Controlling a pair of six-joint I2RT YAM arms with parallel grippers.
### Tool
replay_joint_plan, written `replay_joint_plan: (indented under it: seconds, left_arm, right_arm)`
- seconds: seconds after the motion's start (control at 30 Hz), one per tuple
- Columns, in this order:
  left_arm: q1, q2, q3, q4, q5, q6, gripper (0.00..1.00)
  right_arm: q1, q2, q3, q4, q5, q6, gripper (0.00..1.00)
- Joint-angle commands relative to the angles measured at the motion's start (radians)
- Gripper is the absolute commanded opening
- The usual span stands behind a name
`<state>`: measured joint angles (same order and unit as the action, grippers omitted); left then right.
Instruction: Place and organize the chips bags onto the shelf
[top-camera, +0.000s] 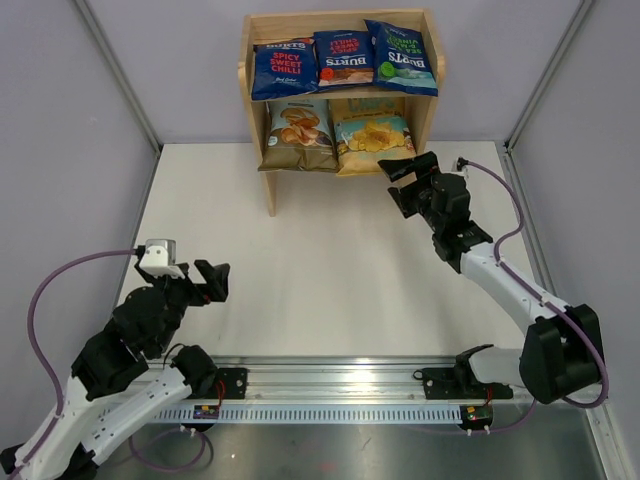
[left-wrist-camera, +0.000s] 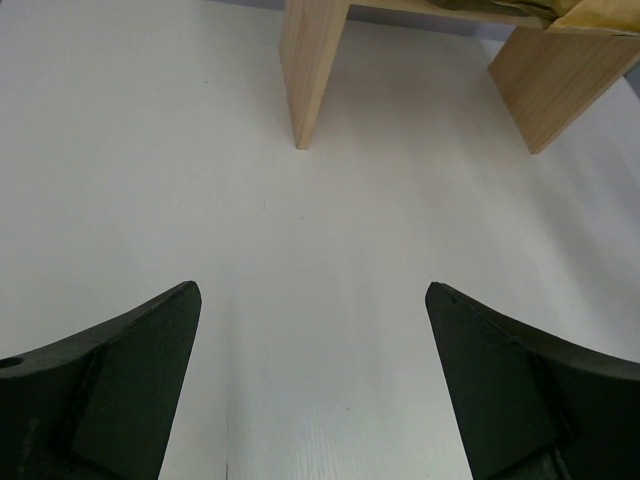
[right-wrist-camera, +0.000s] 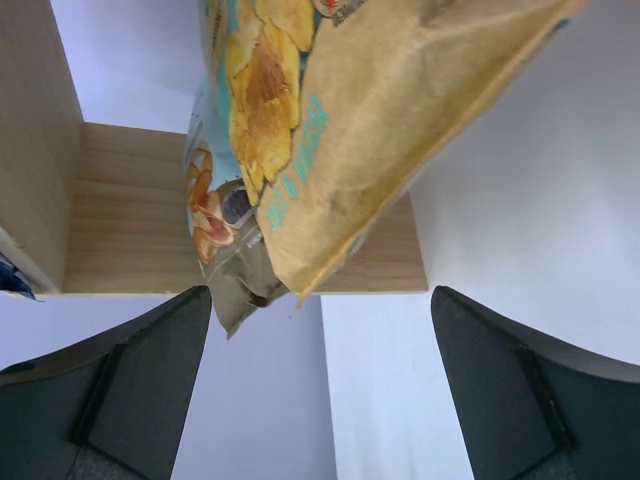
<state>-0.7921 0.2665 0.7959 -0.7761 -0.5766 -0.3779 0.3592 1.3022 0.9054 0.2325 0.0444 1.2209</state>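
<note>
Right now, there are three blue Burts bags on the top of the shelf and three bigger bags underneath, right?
Not quite. Underneath there are only two bigger bags, the pale olive bag and the yellow bag. The top external view shows it. The three blue Burts bags on the top of the shelf are right.

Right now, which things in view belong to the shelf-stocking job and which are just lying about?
Job: shelf; on its upper tier, left Burts bag, middle Burts bag, right Burts bag; on its lower tier, Cassava bag, yellow/teal bag; left gripper and right gripper, both open.

Other: table, metal rail, purple cables. These are rig fixtures rather than clutter.
</note>
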Motion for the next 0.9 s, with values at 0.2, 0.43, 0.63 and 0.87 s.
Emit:
replay_joint_plan:
  seconds: [0.2, 0.43, 0.63, 0.87]
  left_arm:
    - [0.252, 0.134, 0.023, 0.066, 0.150, 0.054, 0.99]
    - [0.347, 0.175, 0.008, 0.086, 0.227, 0.083, 0.99]
    - [0.363, 0.194, -0.001, 0.101, 0.287, 0.097, 0.99]
    - [0.366, 0.215, -0.007, 0.095, 0.288, 0.097, 0.99]
  right_arm:
    - [-0.034, -0.293, -0.051, -0.226, 0.012, -0.384, 0.99]
    - [-0.035, -0.484, -0.033, -0.519, 0.048, -0.757, 1.00]
    - [-0.034, -0.609, -0.039, -0.758, 0.130, -0.848, 0.99]
    - [-0.034, -0.739, -0.008, -0.943, 0.163, -0.896, 0.99]
